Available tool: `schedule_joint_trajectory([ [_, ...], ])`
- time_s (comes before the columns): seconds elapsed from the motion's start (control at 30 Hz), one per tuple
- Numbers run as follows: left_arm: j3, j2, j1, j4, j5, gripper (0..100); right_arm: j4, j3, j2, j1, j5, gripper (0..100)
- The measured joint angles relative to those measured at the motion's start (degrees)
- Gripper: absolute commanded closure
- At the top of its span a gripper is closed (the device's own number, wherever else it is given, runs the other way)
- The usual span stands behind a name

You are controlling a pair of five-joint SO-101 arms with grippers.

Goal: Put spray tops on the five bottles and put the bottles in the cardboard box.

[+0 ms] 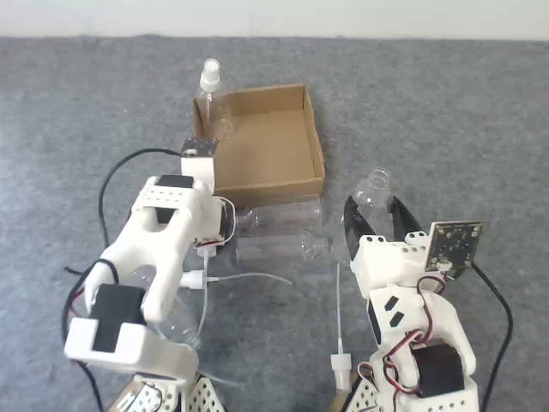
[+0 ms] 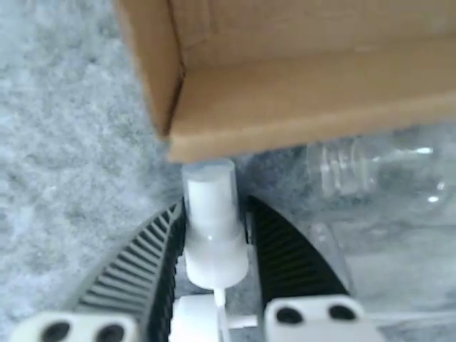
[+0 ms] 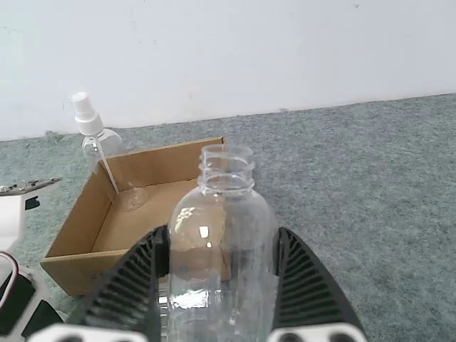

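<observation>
One capped bottle (image 1: 211,103) stands in the far left corner of the cardboard box (image 1: 314,137), near the far edge of the table (image 1: 480,103). The right gripper (image 3: 221,239) is clamped around an upright open bottle (image 3: 226,214) beside the box's near right corner. The left gripper (image 2: 214,211) pinches a white spray top (image 2: 211,239) at the box's near left corner. Two lying bottles (image 1: 283,215) rest along the box's near wall; a loose spray top (image 1: 341,365) lies by the table's near edge.
</observation>
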Motion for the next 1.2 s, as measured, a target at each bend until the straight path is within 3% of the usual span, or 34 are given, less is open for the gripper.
schedule_joint_trajectory([
  [0.7,8.18,-21.54,0.00,-1.67,0.00,96,0.00,0.00,0.00,-0.09,0.00,98.9],
  [1.2,17.58,-44.04,-0.09,-5.98,-0.18,96,0.00,3.78,0.09,-13.98,9.32,99.1],
])
